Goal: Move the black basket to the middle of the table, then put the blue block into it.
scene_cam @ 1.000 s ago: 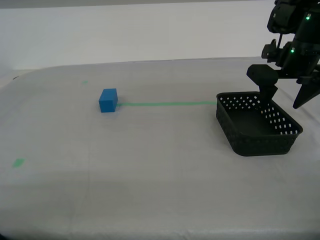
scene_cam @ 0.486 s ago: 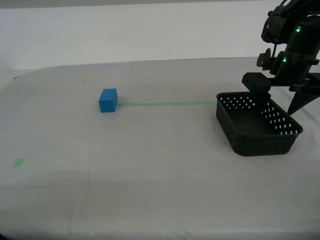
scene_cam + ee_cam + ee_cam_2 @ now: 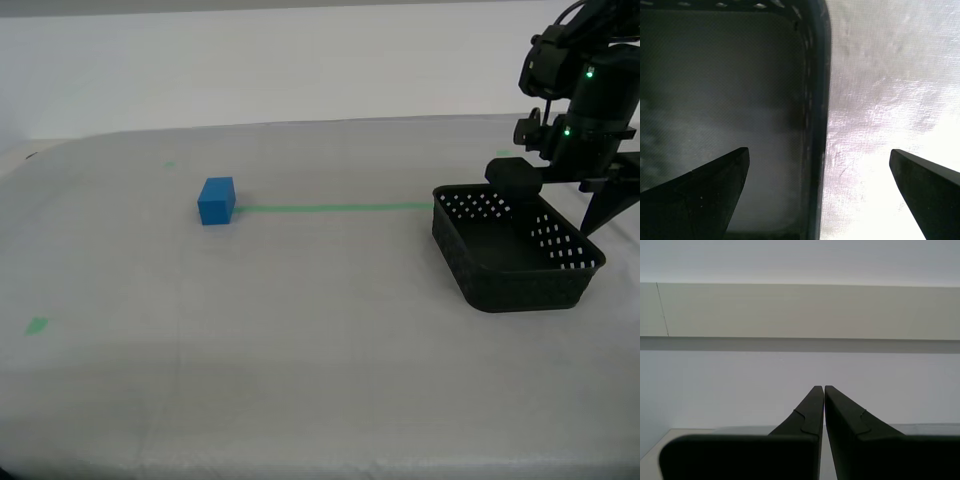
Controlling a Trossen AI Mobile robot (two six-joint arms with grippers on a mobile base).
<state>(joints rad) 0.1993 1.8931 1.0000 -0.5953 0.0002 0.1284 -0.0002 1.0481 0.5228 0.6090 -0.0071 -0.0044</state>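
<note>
The black basket (image 3: 520, 285) stands on the table (image 3: 300, 330) at the exterior view's right, at the end of the green tape line (image 3: 330, 208). My first gripper (image 3: 558, 200) hangs open over the basket's far right part. In the first wrist view my first gripper (image 3: 818, 152) straddles the basket's wall (image 3: 812, 75), one finger over the inside and one over the cloth. The blue block (image 3: 216, 200) sits at the tape line's other end, far from both grippers. My second gripper (image 3: 824, 387) is shut on nothing and faces a pale wall.
A small green mark (image 3: 37, 325) lies on the cloth near the exterior view's left edge. Whitish-grey cloth spreads between the block and the basket. The table's front edge runs along the exterior view's bottom.
My first arm has shifted slightly toward the exterior view's left and toward the basket's far rim. Basket and block have not moved.
</note>
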